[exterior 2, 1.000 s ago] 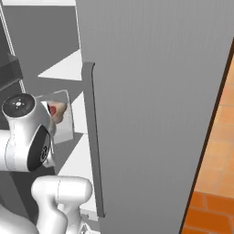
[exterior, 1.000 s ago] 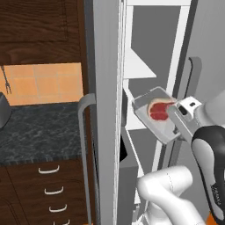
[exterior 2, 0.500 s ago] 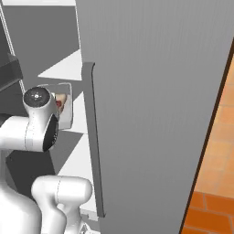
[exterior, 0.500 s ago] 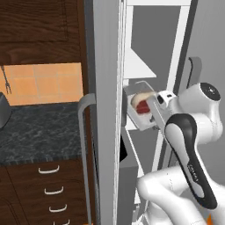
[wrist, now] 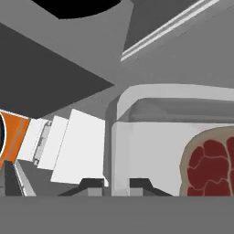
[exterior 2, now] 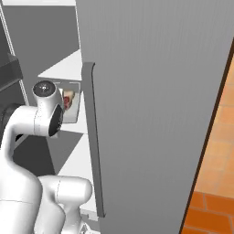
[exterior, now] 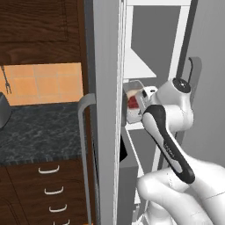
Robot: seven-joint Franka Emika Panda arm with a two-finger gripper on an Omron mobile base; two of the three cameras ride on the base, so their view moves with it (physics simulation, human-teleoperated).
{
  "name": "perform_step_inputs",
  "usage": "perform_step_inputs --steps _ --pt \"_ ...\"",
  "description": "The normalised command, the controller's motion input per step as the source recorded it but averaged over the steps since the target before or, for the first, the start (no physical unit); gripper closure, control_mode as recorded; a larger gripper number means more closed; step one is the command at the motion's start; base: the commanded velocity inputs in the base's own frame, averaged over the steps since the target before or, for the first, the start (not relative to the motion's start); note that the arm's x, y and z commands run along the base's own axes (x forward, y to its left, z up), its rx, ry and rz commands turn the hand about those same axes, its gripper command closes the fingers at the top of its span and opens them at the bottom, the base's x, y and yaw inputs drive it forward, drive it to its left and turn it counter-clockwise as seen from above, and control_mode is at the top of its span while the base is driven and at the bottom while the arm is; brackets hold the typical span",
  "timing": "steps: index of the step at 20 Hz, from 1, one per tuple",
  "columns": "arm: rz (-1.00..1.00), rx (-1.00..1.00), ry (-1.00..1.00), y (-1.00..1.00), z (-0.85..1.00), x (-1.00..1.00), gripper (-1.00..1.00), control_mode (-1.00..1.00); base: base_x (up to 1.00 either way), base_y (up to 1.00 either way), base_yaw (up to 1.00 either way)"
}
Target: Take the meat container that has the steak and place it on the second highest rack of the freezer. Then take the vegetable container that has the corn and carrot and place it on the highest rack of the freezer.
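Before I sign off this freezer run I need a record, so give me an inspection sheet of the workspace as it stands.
Surface: white freezer shelves; the tray sits at the level of the shelf below that one, whether resting on it I cannot tell.
Job's things: steak lies in a clear meat container inside the open freezer.
Clutter: nothing seen.
Claw: claw shut on the container's rim, fingertips either side of the wall.
Cables: nothing seen.
Surroundings: grey freezer door with long handle, dark stone counter, wooden drawers, orange floor tiles.
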Motion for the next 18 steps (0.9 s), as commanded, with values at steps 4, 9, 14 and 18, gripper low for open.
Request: perform_step_inputs --steps 4,9,14,18 --pt "-0.03 0.00 0.06 0.00 -0.29 0.85 1.00 -1.00 0.00 0.00 0.00" --pt "-0.02 -0.07 0.02 0.00 -0.50 0.86 1.00 -1.00 0.00 0.00 0.00" --pt "0.00 -0.04 0.02 0.00 -0.37 0.94 1.00 -1.00 0.00 0.00 0.00" --pt "0.00 -0.01 0.04 0.00 -0.37 0.91 1.00 -1.00 0.00 0.00 0.00"
